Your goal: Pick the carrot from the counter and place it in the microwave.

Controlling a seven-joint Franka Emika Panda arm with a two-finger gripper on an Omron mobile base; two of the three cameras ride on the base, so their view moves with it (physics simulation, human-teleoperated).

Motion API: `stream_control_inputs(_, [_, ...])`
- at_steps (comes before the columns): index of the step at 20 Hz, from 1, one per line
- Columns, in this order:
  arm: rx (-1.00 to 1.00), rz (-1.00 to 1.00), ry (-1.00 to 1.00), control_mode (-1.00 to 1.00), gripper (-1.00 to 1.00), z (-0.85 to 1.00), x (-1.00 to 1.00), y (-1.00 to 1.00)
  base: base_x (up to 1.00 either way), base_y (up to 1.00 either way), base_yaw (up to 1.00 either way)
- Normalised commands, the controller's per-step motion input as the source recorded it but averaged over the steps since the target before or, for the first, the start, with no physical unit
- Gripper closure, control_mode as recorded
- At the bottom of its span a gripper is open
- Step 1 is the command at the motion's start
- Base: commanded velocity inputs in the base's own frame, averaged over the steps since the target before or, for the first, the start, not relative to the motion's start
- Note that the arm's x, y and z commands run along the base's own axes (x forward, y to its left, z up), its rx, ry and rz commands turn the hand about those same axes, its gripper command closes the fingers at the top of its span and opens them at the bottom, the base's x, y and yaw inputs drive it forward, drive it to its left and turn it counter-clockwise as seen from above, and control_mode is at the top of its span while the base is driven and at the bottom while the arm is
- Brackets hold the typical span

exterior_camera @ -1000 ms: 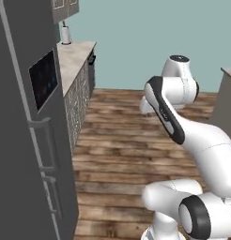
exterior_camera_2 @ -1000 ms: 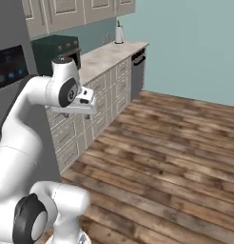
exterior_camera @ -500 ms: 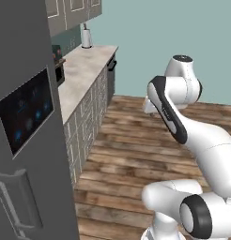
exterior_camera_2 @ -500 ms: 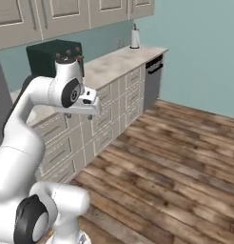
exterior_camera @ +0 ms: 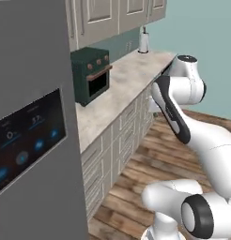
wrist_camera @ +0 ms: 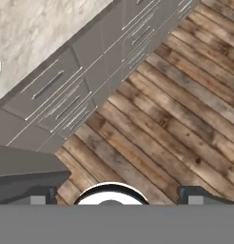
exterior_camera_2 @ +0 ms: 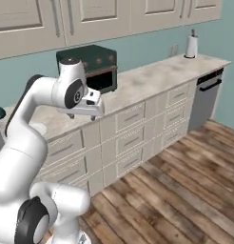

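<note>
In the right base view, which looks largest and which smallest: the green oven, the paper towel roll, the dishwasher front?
1. Green oven, though it is nearer the camera.
2. Dishwasher front, clearly smaller in the picture.
3. Paper towel roll, smallest.

The fridge panel (exterior_camera: 28,140) apparently shows icons and readable numbers.

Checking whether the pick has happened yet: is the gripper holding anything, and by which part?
Nothing is held: the gripper is open, with only wooden floor and a round part of the robot between its fingertips.
</note>
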Motion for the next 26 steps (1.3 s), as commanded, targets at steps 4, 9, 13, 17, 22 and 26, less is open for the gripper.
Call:
stream_control_inputs(4, [0.0,0.0,0.0,1.0,-1.0,0.0,0.0,0.0,1.0,-0.06,0.68])
stream_control_inputs(9, [0.0,0.0,0.0,1.0,-1.0,0.0,0.0,0.0,1.0,-0.09,0.73])
stream_control_inputs(13, [0.0,0.0,0.0,1.0,-1.0,0.0,0.0,0.0,0.96,-0.18,0.68])
stream_control_inputs(17, [0.0,0.0,0.0,1.0,-1.0,0.0,0.0,0.0,0.77,-0.04,0.64])
stream_control_inputs(22, [0.0,0.0,0.0,1.0,-1.0,0.0,0.0,0.0,0.15,-0.02,0.36])
stream_control_inputs(26, [0.0,0.0,0.0,1.0,-1.0,0.0,0.0,0.0,-0.11,0.1,0.02])
